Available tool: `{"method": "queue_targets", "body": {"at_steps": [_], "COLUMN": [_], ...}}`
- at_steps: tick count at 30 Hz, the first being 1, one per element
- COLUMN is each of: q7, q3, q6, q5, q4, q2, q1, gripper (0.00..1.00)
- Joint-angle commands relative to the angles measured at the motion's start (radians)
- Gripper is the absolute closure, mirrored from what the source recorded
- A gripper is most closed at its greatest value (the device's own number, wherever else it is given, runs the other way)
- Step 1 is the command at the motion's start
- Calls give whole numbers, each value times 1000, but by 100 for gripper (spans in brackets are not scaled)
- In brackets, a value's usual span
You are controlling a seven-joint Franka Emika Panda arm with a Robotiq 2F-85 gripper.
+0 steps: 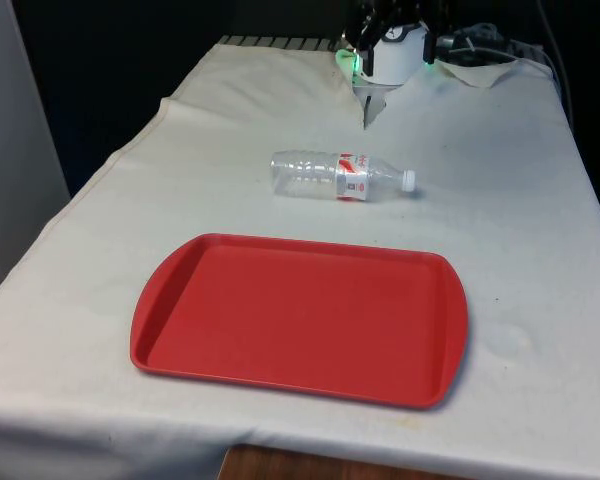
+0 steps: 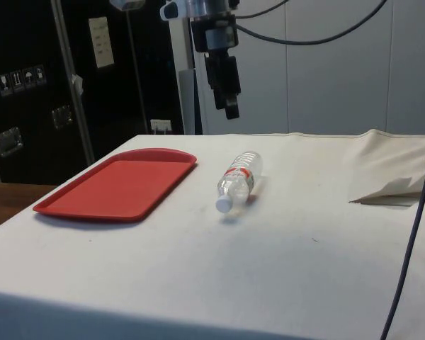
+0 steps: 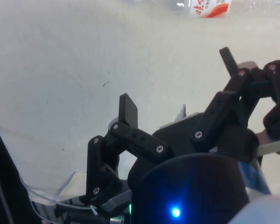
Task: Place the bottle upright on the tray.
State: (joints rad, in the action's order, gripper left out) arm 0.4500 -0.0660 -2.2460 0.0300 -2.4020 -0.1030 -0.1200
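Beside tray (image 1: 300, 385): bottle (image 1: 325, 176) lying | side view: end effector (image 2: 231, 106) above

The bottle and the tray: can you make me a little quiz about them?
1. True or false: the bottle stands upright.
2. What colour is the tray? A green, B red, C blue.
3. Fill in: the bottle lies on the white ____, not on the tray.

Key: 1 false, it lies on its side, with the pincer above the table, holding nothing. 2 B. 3 cloth.
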Motion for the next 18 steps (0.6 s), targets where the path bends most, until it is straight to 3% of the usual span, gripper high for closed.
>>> {"method": "queue_targets", "body": {"at_steps": [1,18], "q7": [3,79], "q3": [1,1], "q6": [-16,-27], "q5": [8,10], "q4": [-5,-11], "q2": [0,0], "q1": [0,1], "gripper": [0,0]}}
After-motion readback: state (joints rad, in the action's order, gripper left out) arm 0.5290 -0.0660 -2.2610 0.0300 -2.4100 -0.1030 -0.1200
